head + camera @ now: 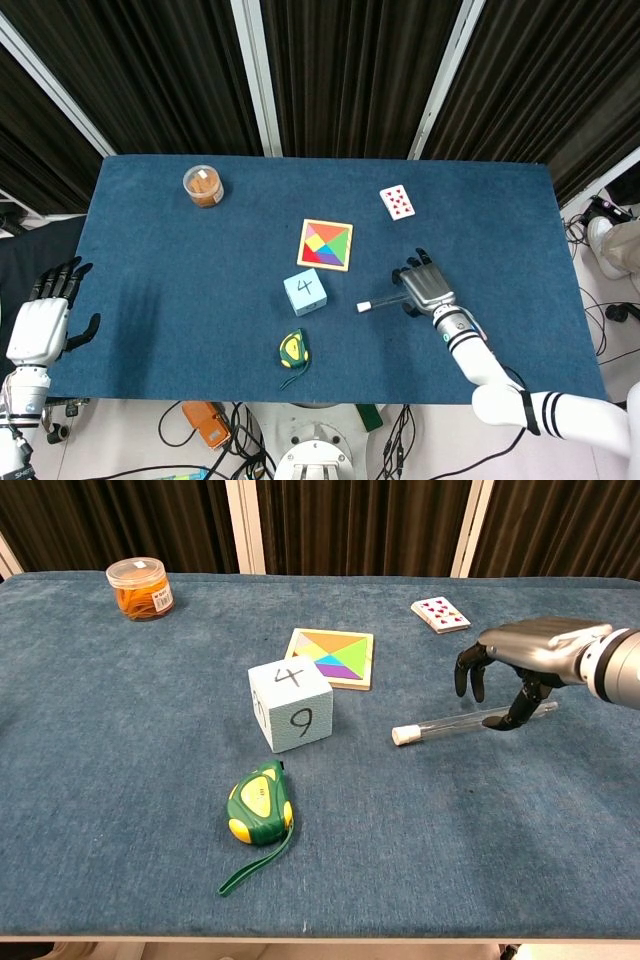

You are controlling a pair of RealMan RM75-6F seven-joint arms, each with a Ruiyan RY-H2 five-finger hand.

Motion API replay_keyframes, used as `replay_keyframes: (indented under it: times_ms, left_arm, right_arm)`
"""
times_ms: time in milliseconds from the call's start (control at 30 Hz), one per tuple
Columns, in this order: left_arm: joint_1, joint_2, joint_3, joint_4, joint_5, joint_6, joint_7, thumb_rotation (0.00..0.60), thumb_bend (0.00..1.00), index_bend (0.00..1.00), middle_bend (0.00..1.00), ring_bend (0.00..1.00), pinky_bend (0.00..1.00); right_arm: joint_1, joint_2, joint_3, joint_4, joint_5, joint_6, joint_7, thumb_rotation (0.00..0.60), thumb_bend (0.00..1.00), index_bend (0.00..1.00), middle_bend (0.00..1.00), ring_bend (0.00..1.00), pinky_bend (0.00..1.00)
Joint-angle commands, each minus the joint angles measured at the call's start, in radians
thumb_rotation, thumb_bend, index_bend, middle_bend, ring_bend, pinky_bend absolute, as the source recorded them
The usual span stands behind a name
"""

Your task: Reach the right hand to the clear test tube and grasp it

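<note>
Tube [470, 720] lying flat on the counter [120, 740], right of centre in the chest view, long axis running left-right with the capped end leftward. Right hand [515, 665] poised directly over its far half, fingers apart and arched down, not yet clamped. Left hand [40, 325] parked open at the lower left edge, well apart.

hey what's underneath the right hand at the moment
The clear test tube lies on the blue table under the right hand, whose fingers arch over its far half. The white-capped end pokes out toward the numbered cube. Whether the fingers touch the tube cannot be told.
</note>
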Motion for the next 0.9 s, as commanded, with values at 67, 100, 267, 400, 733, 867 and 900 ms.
replay_keyframes:
  times_ms: [67, 100, 267, 400, 733, 867, 900]
  left_arm:
    - [0.001, -0.001, 0.0, 0.0, -0.001, 0.0, 0.0, 0.6, 0.37, 0.08, 0.0, 0.0, 0.04]
    - [0.0, 0.0, -0.001, -0.001, -0.002, -0.001, 0.0, 0.6, 0.37, 0.08, 0.0, 0.0, 0.04]
    - [-0.002, 0.003, -0.001, -0.005, -0.004, -0.005, 0.004, 0.6, 0.37, 0.08, 0.0, 0.0, 0.04]
    - [-0.001, 0.004, 0.003, -0.005, -0.004, -0.007, 0.008, 0.6, 0.37, 0.08, 0.0, 0.0, 0.04]
    - [-0.001, 0.006, 0.004, -0.008, -0.005, -0.009, 0.011, 0.6, 0.37, 0.08, 0.0, 0.0, 0.04]
    - [-0.001, 0.007, 0.006, -0.01, -0.006, -0.011, 0.017, 0.6, 0.37, 0.08, 0.0, 0.0, 0.04]
    - [-0.001, 0.007, 0.006, -0.011, -0.008, -0.012, 0.019, 0.6, 0.37, 0.08, 0.0, 0.0, 0.04]
  right_arm:
    - [0.013, -0.014, -0.007, 0.017, 0.01, -0.005, 0.008, 0.6, 0.43, 0.43, 0.47, 0.23, 0.0]
    - [0.016, -0.018, -0.009, 0.023, 0.011, -0.007, 0.011, 0.6, 0.44, 0.43, 0.47, 0.23, 0.0]
    - [0.031, -0.035, -0.013, 0.041, 0.015, -0.011, 0.023, 0.6, 0.44, 0.47, 0.47, 0.23, 0.0]
    - [0.041, -0.046, -0.018, 0.05, 0.015, -0.011, 0.032, 0.6, 0.44, 0.49, 0.47, 0.23, 0.0]
    - [0.056, -0.061, -0.026, 0.061, 0.011, -0.004, 0.049, 0.6, 0.44, 0.52, 0.48, 0.23, 0.0]
    - [0.062, -0.067, -0.029, 0.067, 0.011, -0.005, 0.053, 0.6, 0.45, 0.52, 0.48, 0.24, 0.0]
    - [0.064, -0.069, -0.03, 0.069, 0.011, -0.005, 0.053, 0.6, 0.46, 0.52, 0.48, 0.24, 0.0]
